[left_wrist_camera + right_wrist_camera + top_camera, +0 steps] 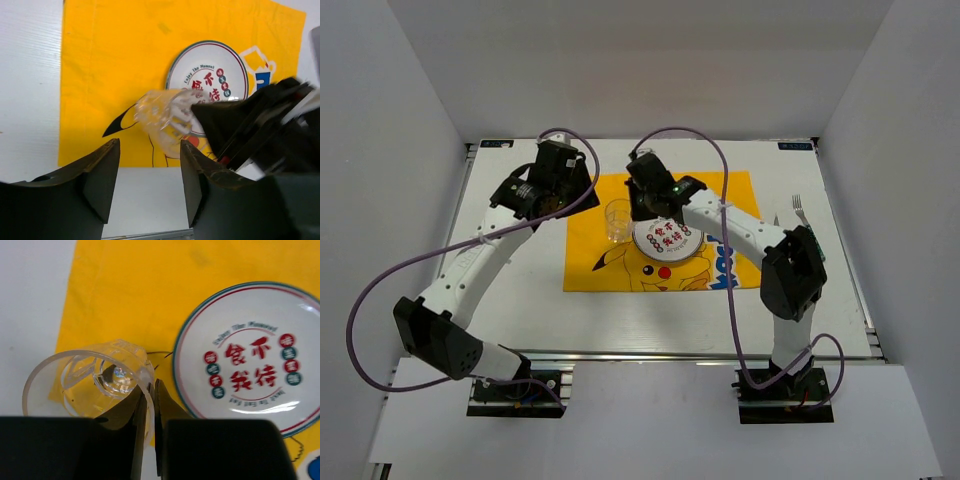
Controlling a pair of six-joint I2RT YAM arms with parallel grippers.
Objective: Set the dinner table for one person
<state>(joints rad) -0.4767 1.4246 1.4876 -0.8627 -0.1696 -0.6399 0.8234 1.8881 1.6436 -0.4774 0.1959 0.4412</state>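
A clear plastic cup is held in the air above the yellow printed cloth, just left of the round white plate with red characters. My right gripper is shut on the cup's near rim, one finger inside the wall and one outside. My left gripper is open with nothing between its fingers, a short way back from the cup. It sits over the white dinner table beside the cloth's edge. From above, the left gripper is to the cup's left and the right gripper to its right.
A metal fork lies on the table's right side, clear of the cloth. The right arm's black wrist fills the right of the left wrist view, next to the plate. Metal rails border the table.
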